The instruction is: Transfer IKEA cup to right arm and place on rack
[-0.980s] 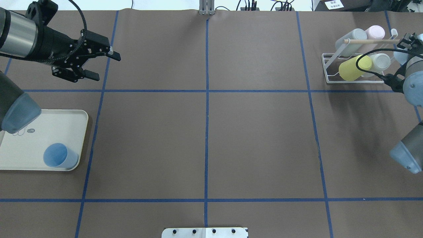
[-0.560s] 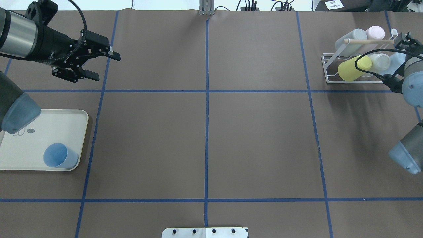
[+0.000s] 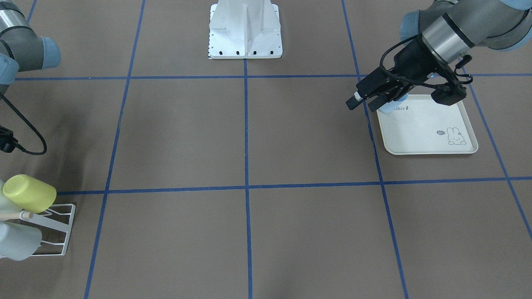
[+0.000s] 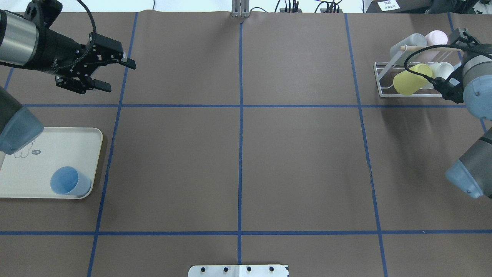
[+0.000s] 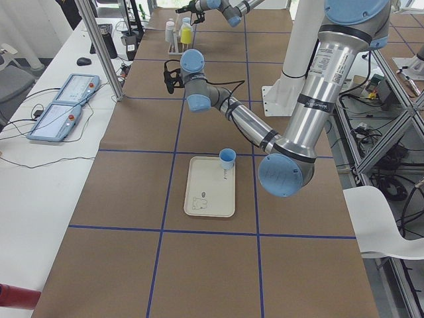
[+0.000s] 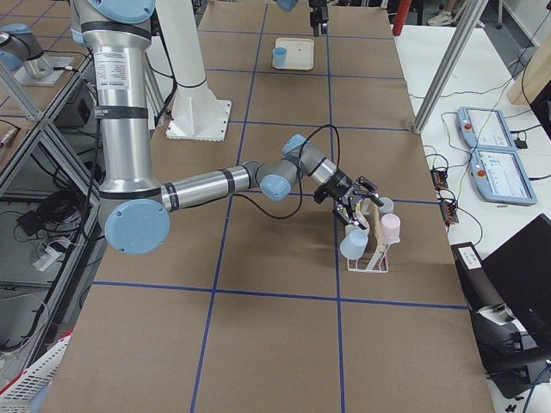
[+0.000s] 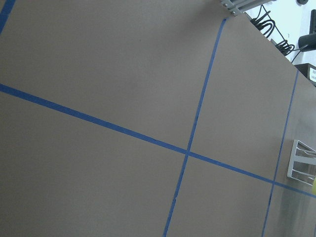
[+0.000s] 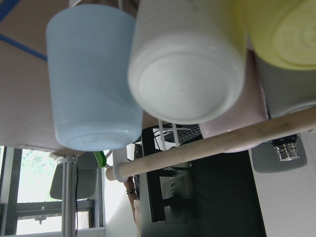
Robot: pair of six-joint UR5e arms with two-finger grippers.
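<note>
A blue cup (image 4: pixel 70 181) stands upright on the cream rabbit-print tray (image 4: pixel 23 181) at the near left; it also shows in the exterior left view (image 5: pixel 227 157). My left gripper (image 4: pixel 118 76) is open and empty, above the table well beyond the tray. The white wire rack (image 4: pixel 378 77) at the far right holds a yellow cup (image 4: pixel 409 81), a white cup (image 4: pixel 442 69), a grey cup (image 4: pixel 407 46) and a pink cup (image 4: pixel 436 37). A pale blue cup (image 8: pixel 91 79) also hangs there. My right gripper (image 4: pixel 467 38) hovers over the rack's right end, open and empty.
The rack's wooden dowel (image 4: pixel 426 48) runs across its top. A black cable (image 4: pixel 423 57) loops from the right wrist over the rack. The robot's white base (image 3: pixel 245 29) stands at the near middle edge. Blue tape lines grid the brown table.
The right arm has drawn back and shifted leftward over the rack; the pale blue cup stays on the rack, now hidden under the wrist in the overhead view. The left gripper shifted slightly left and away.
</note>
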